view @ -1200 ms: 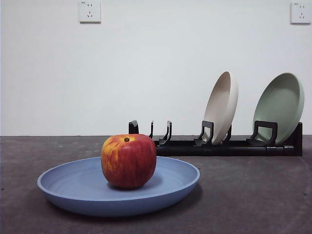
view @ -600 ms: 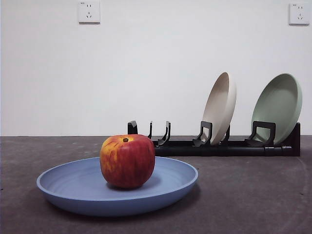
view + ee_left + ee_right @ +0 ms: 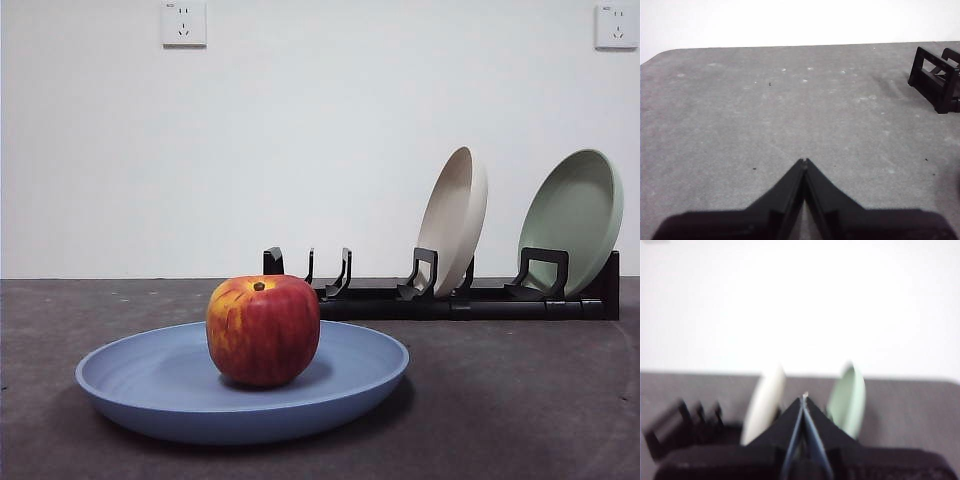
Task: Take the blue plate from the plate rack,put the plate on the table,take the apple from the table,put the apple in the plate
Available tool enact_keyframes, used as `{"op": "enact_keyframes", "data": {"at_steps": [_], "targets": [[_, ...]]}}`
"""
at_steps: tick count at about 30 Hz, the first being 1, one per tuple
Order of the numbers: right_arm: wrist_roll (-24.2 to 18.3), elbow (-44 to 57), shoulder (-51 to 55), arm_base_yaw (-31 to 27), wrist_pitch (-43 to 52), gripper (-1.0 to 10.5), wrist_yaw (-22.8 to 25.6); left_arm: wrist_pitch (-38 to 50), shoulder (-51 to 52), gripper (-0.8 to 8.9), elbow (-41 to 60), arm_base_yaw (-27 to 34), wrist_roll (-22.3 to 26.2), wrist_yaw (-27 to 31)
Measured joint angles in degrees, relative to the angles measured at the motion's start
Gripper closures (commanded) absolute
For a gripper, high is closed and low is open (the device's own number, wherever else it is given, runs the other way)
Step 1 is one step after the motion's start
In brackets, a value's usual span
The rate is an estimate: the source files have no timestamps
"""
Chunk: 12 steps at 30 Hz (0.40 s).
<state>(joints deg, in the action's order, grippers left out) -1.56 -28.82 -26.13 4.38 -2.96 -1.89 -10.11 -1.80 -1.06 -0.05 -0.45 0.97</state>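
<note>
While both arms are out of the front view, the red apple [image 3: 263, 330], streaked yellow-orange with a dark stem pit on top, sits upright in the middle of the matte light-blue plate [image 3: 150, 395], which lies flat on the rough grey table [image 3: 520, 400] at the near left. Far right, the black plate rack [image 3: 440, 295] holds a beige plate [image 3: 455, 215] and a pale green plate [image 3: 575, 215], both leaning. The left gripper [image 3: 804, 161] and right gripper [image 3: 804, 398] each have jaws pressed together, empty.
</note>
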Motion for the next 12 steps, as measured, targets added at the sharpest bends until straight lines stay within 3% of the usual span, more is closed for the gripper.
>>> {"op": "enact_keyframes", "data": {"at_steps": [5,12], "targets": [[-0.5,15.1,8.7,-1.4,-0.4,9.5,4.5,0.0,-0.1,8.15,0.0,0.0,0.0,0.0],[-0.3,27.3,18.9,-1.4,-0.5,9.5,4.6,0.0,-0.1,8.15,0.0,0.0,0.0,0.0]]}}
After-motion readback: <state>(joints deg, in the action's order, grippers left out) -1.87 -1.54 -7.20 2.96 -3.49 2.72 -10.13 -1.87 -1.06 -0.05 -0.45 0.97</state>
